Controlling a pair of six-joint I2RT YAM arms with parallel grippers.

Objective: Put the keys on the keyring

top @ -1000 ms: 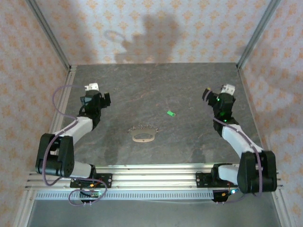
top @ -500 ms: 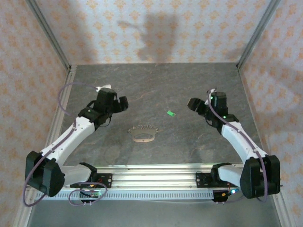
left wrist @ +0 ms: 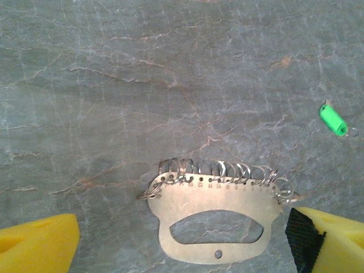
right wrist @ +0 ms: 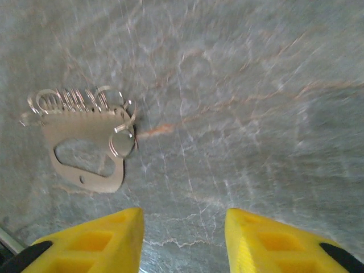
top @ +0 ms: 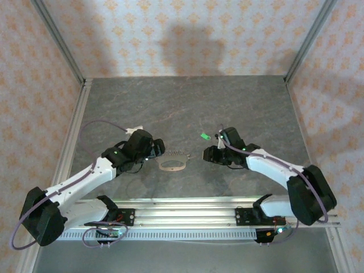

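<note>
Mid-table, flat: keyring [left wrist: 216, 197], metal rings along its far edge. Above it, left gripper [left wrist: 183, 227] wide open; nearby, right gripper [right wrist: 183, 219] parted, empty. Seems the approach step. Calls next for lowering onto keyring to steady it, then pinching keys.

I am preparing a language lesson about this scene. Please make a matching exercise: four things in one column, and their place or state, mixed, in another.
1. green tag
2. metal rings
3. left claw
4. right claw

A. wide open, at the left side of the keyring
B. in a row along the keyring's far edge
C. lying alone, apart from the keyring
D. right of the keyring, holding nothing

Pairs: 1-C, 2-B, 3-A, 4-D
</note>
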